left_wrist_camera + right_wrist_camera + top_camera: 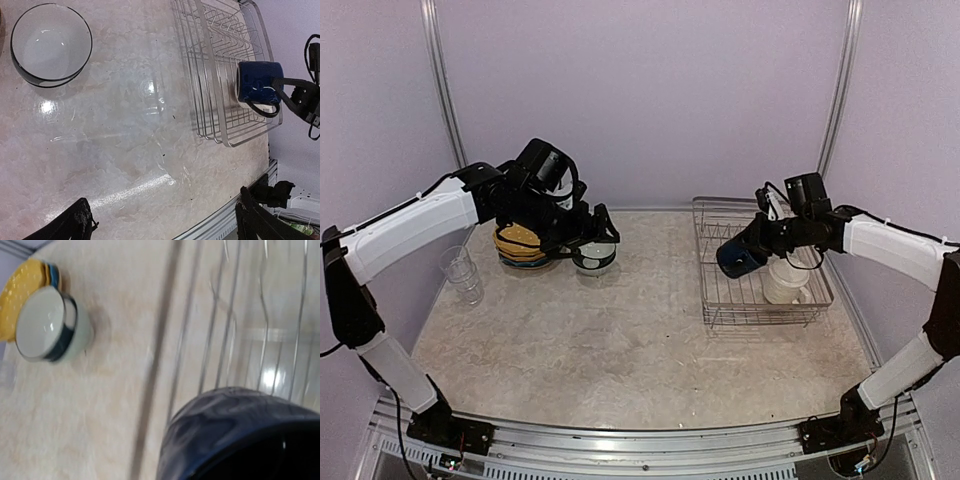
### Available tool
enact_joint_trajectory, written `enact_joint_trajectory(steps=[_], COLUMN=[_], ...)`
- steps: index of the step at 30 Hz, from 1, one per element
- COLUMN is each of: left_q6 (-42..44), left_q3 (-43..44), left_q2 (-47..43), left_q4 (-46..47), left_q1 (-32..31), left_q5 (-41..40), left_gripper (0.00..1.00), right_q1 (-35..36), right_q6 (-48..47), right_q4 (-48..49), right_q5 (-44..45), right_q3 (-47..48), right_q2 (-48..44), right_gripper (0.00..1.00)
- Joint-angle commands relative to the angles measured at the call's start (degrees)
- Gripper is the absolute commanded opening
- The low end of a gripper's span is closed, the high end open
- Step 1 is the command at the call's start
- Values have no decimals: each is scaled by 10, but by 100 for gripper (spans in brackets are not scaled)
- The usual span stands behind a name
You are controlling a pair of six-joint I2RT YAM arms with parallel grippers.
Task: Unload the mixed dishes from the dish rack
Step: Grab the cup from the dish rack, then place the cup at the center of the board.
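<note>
Pale lilac walls (650, 100) close in the back and both sides. Two thin metal tubes (439, 70) run up the back corners. The table (620, 340) has a glossy beige marbled top that catches bright glints of light. A ribbed aluminium rail (650, 440) edges its near side.

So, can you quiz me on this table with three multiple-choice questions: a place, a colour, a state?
1. Where is the cream mug? A in the dish rack; B on the plates; C beside the glass.
2. What colour is the mug the right fingers hold? A red; B navy; C green.
3. The left fingers are: A shut on the bowl; B open, empty; C shut on a plate.
Answers: A, it sits inside the wires; B, dark blue glaze; B, tips far apart, nothing between.
</note>
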Motion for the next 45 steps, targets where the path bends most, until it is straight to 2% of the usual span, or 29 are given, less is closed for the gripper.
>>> enact_joint_trajectory(steps=[1, 10, 20, 27, 31, 41, 45], left_q6=[-6, -39, -59, -60, -60, -57, -57], left_q3=[-23, -79, -120, -127, -134, -135, -132], left_q2=[-41, -114, -165, -176, -179, -172, -168], left_q4=[0, 14, 9, 2, 3, 16, 17], left_q1=[-2, 6, 19, 23, 26, 32, 32], left_q5=[-37, -86, -92, -93, -89, -75, -71], left_gripper=[95, 95, 95, 95, 95, 95, 95], right_q1=[29, 121, 205, 229, 233, 236, 237], right_q6=[-83, -182, -253, -271, -272, -266, -262], right_q4=[-53, -124, -172, -224, -230, -224, -231], right_q5=[71, 184, 257, 272, 265, 251, 245], right_q3=[107, 306, 505, 639, 678, 694, 712], right_q2=[12, 150, 352, 482, 524, 574, 589], right_gripper=[0, 0, 0, 0, 0, 0, 9])
